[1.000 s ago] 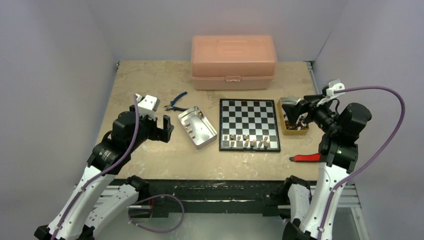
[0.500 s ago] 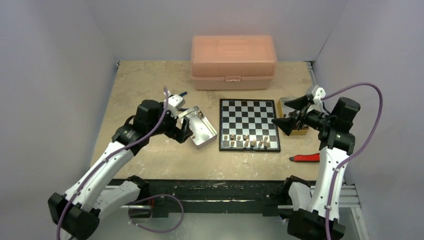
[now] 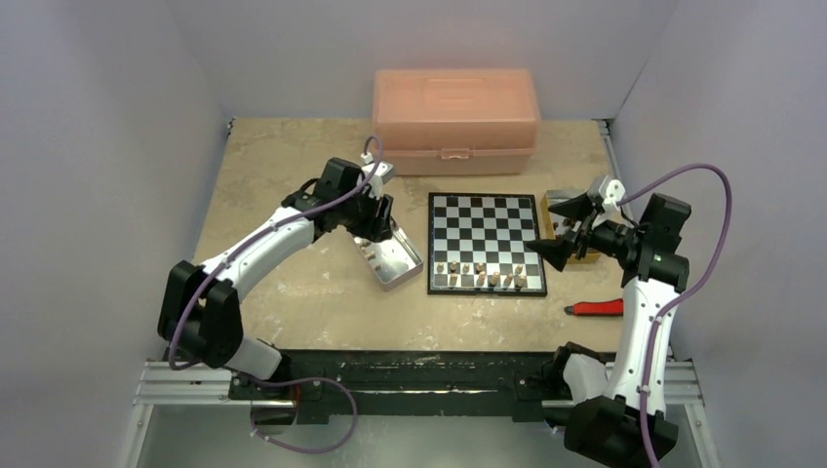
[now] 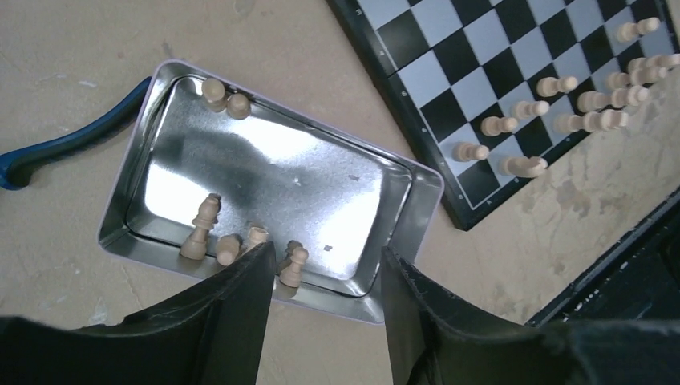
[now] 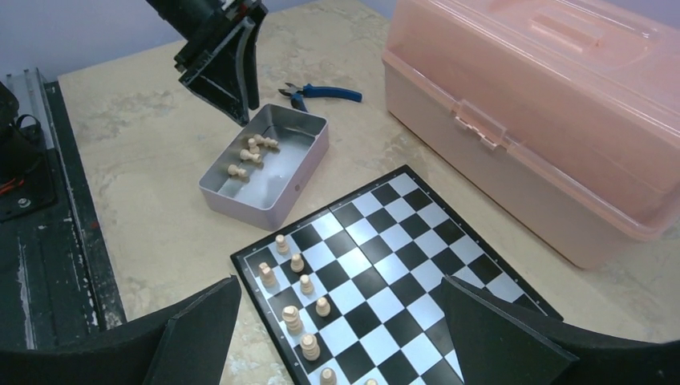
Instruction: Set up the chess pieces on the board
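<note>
Where beige mottled tabletop (image 3: 283,156) meets grey walls (image 3: 117,97), left gripper (image 4: 327,255) parted over shiny metal tin (image 4: 265,172); right gripper (image 5: 341,282) wide open at right edge of black-and-silver chessboard (image 5: 401,241).

A beige, marbled tabletop (image 3: 293,156) is closed in by pale grey walls on three sides. At its far edge, about the middle, stands a large pink plastic box (image 3: 455,119) with its lid shut and the latch facing forward. Left of centre a shiny rectangular metal tin (image 4: 305,184) lies open and turned at an angle. Blue-handled pliers (image 5: 325,93) lie flat just beside the tin's far corner. On the right sits a small tan tray (image 3: 554,200), partly hidden. A red-handled tool (image 3: 597,308) lies flat near the front right edge, well apart from the tin.
</note>
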Robot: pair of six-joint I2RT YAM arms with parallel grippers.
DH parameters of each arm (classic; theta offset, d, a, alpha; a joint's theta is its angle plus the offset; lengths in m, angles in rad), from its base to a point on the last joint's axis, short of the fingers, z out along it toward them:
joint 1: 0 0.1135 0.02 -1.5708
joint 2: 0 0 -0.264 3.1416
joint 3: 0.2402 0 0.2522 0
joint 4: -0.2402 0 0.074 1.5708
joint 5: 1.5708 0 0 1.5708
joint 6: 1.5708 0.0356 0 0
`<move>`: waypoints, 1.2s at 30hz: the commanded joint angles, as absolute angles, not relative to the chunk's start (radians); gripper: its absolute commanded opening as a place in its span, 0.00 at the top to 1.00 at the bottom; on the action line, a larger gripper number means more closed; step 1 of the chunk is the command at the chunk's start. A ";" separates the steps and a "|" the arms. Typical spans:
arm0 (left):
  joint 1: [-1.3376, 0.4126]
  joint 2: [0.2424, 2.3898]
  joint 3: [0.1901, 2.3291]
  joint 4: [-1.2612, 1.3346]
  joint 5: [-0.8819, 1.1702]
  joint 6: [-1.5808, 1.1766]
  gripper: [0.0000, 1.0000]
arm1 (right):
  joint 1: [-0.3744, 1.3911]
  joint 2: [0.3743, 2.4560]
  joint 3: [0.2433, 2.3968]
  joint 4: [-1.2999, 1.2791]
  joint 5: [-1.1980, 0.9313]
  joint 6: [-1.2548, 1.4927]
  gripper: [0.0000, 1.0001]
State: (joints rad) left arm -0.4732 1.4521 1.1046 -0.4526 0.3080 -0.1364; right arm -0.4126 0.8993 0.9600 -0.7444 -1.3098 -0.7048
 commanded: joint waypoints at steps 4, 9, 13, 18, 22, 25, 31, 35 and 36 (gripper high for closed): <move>-0.484 1.598 1.272 -0.606 0.113 -0.012 0.62 | -0.386 0.909 0.949 -0.670 -1.227 -0.631 0.01; -0.522 1.727 1.378 -0.764 0.069 0.099 0.69 | -0.377 0.913 0.939 -0.646 -1.192 -0.606 0.01; -0.548 1.795 1.420 -0.840 0.050 0.131 0.73 | -0.373 0.921 0.941 -0.645 -1.184 -0.602 0.01; -0.561 1.846 1.438 -0.876 0.040 0.146 0.73 | -0.372 0.926 0.940 -0.643 -1.178 -0.599 0.01; -0.579 1.881 1.450 -0.891 0.033 0.153 0.74 | -0.371 0.928 0.939 -0.638 -1.173 -0.594 0.01; -0.587 1.906 1.460 -0.897 0.020 0.153 0.73 | -0.371 0.930 0.937 -0.638 -1.172 -0.594 0.01; -0.588 1.943 1.488 -0.883 0.003 0.150 0.72 | -0.369 0.928 0.937 -0.640 -1.173 -0.594 0.01; -0.588 1.973 1.512 -0.884 -0.022 0.154 0.71 | -0.369 0.928 0.936 -0.641 -1.175 -0.594 0.01; -0.589 1.980 1.516 -0.883 -0.027 0.155 0.71 | -0.370 0.928 0.936 -0.641 -1.175 -0.594 0.01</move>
State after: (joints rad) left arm -0.5865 1.9583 1.4666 -0.8848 0.0116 0.1280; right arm -0.3729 0.9295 0.9405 -0.6643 -1.1694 -0.6014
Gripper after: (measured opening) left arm 0.289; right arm 0.987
